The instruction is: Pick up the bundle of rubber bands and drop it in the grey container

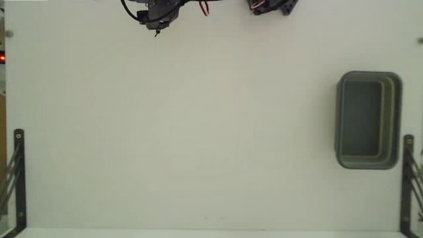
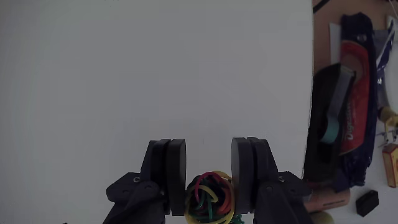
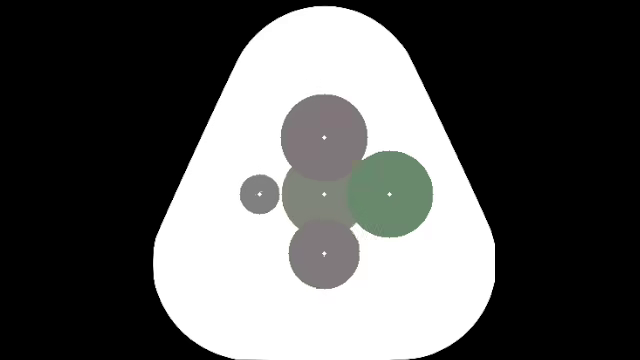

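In the wrist view the bundle of rubber bands [image 2: 209,199], a small clump of yellow, red, green and orange loops, sits low between my gripper's [image 2: 209,149] two black fingers [image 2: 169,168], which press it from both sides. White table surface stretches ahead of the fingertips. The grey container [image 1: 368,158], a rectangular tub with rounded corners, stands at the right of the fixed view, far from the arm [image 1: 155,12], which only pokes in at the top edge. The fixed view does not show the bundle.
Black metal brackets stand at the lower left [image 1: 18,178] and lower right [image 1: 408,182] of the fixed view. In the wrist view the table's edge [image 2: 312,93] runs down the right, with a dark bag [image 2: 354,93] and clutter beyond it.
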Controlling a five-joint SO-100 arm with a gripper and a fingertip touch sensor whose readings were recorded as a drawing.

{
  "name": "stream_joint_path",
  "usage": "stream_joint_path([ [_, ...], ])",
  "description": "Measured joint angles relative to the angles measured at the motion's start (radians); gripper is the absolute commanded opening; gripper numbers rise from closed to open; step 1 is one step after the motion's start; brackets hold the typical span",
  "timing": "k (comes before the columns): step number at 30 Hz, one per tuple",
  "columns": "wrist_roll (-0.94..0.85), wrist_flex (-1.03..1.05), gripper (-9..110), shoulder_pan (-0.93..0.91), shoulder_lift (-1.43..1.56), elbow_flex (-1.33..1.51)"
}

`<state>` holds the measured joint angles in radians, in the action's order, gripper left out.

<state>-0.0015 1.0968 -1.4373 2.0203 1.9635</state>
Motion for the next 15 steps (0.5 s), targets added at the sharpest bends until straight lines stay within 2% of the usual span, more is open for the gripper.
stream_joint_path([
  [15,0.000,0.186,42,0.000,-0.020,-0.238],
])
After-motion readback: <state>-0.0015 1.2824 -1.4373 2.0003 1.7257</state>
